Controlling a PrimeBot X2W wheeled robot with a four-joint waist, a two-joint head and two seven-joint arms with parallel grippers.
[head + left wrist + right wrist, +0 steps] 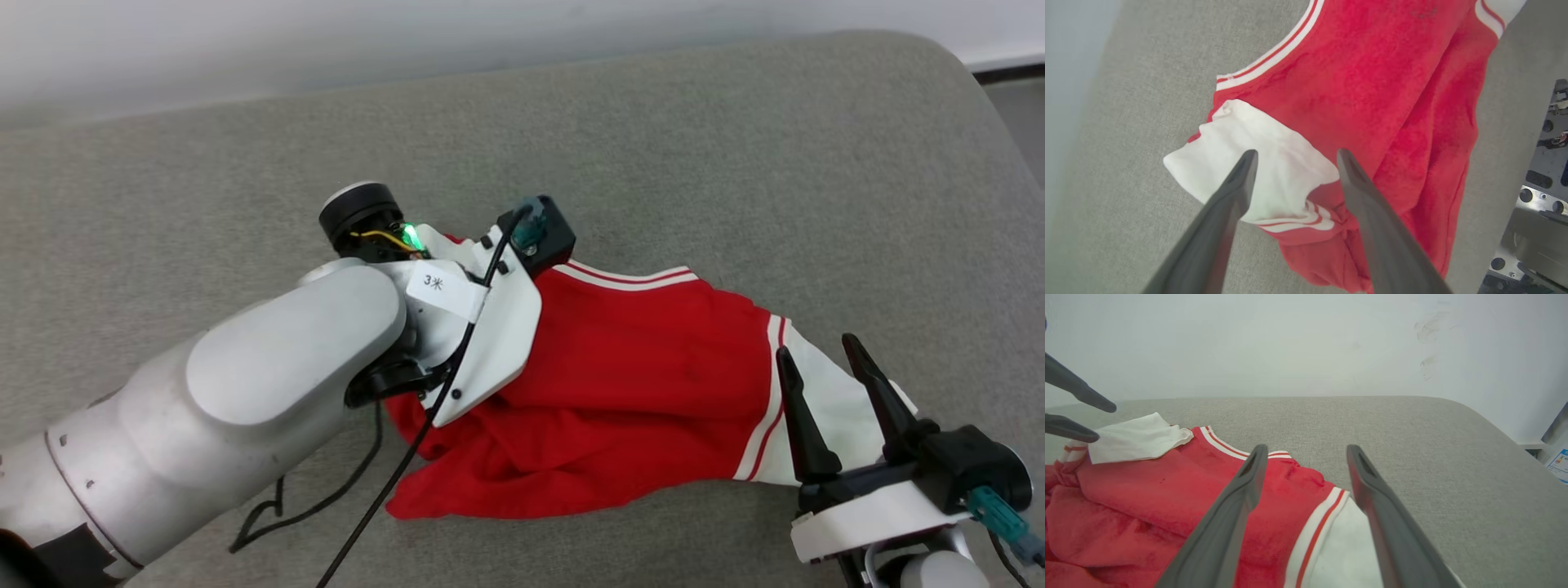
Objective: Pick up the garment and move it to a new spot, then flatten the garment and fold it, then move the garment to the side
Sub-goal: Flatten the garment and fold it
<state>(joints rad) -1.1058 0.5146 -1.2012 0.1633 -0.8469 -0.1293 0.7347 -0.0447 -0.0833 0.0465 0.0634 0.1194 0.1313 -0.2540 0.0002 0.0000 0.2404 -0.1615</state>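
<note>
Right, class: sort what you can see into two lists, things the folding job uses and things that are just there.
Used in the job:
- garment, red and white, crumpled
- left gripper, open over a white sleeve
- right gripper, open by the other sleeve

Just there:
- grey padded surface
- black cable
- pale wall

The grey cushion point(735, 147) is open surface behind the garment point(653, 376) and on its right side, up to the wall point(408, 41). The left forearm point(269, 384) and its black cable point(384, 490) stand over the garment's left part and block the way there.
</note>
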